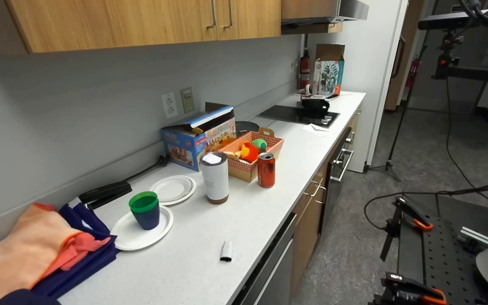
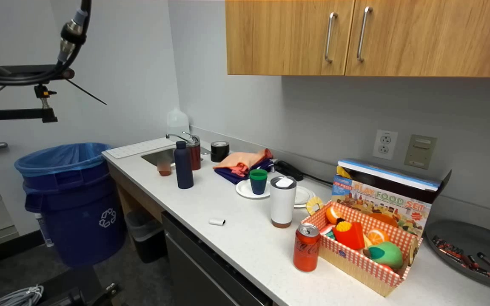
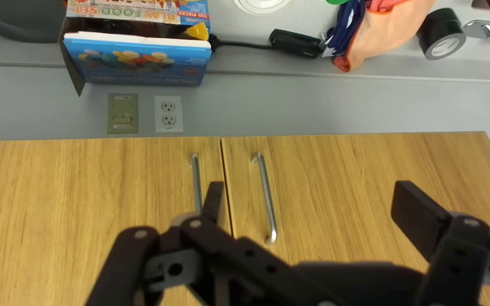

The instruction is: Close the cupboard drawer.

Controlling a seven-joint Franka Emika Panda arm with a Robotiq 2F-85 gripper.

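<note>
The cupboard has two light-brown wooden door panels side by side, each with a slim metal handle near the seam. In the wrist view the right-hand cupboard door (image 3: 334, 178) and the left-hand cupboard door (image 3: 79, 191) lie nearly flush, with a narrow dark gap between them. The doors also show in both exterior views (image 1: 121, 21) (image 2: 289, 38), where they look shut or almost shut. My gripper (image 3: 313, 208) is open and empty in front of the doors. Its left finger overlaps the left handle (image 3: 196, 180); the right handle (image 3: 266, 199) shows between the fingers. Contact cannot be judged. The exterior views do not show the gripper.
Below the cupboard is a white counter (image 1: 193, 271) with a play food box (image 1: 197, 137), basket (image 1: 244, 167), red can (image 1: 266, 170), white tumbler (image 1: 215, 180), plates, and folded cloths (image 1: 32, 241). A range hood (image 1: 311, 10) adjoins the cupboard.
</note>
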